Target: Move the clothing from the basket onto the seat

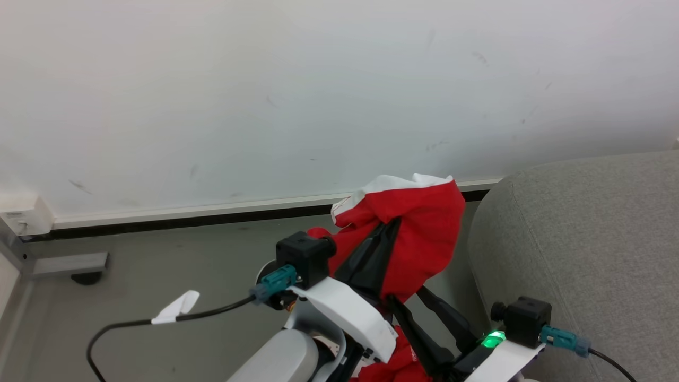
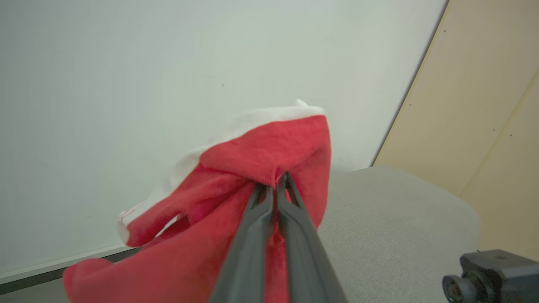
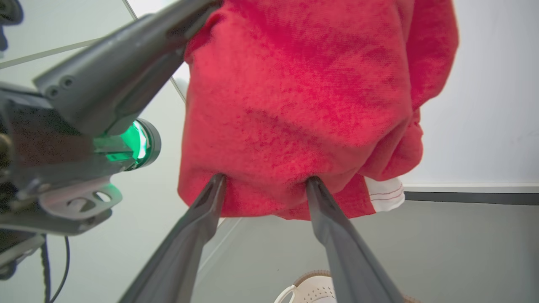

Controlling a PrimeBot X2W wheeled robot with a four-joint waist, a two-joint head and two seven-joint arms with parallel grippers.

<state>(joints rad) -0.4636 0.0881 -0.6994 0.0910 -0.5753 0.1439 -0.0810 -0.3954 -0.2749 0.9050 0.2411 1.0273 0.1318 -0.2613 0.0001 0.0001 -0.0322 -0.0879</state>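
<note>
Floor: the grey floor (image 1: 185,254) lies to the left of the left tool and under both tools.
Cable: a black cable (image 1: 132,322) with a white tag (image 1: 177,306) runs away to the left of the left tool.
Wall: a white wall (image 1: 318,79) stands behind both tools.
Left tool: the left tool (image 2: 277,185) is clenched. Its two dark fingers are pressed close together. They pinch a fold of the red clothing between their tips. The tool points level at the wall.
Red clothing: the red clothing (image 1: 424,228) is up in the air, hanging from the tip of the left tool. It falls down around that tool's fingers. A white edge runs along its top. It is out of the basket and it is not lying on the sofa.
Right tool: the right tool (image 3: 265,180) is released. Its two fingers stand wide apart. Their tips touch the bottom part of the red clothing, under the place where the left tool pinches it. It pinches nothing.
Green light: a small green light (image 1: 493,338) glows at the base of the right tool.
Laundry basket: a bit of the white laundry basket (image 3: 311,290) with its brown rim shows far below the right tool, between its two fingers. It sits on the floor, well apart from the red clothing.
Grey sofa: the grey sofa (image 1: 583,239) is to the right of both tools. Its round arm is near the hanging red clothing.
</note>
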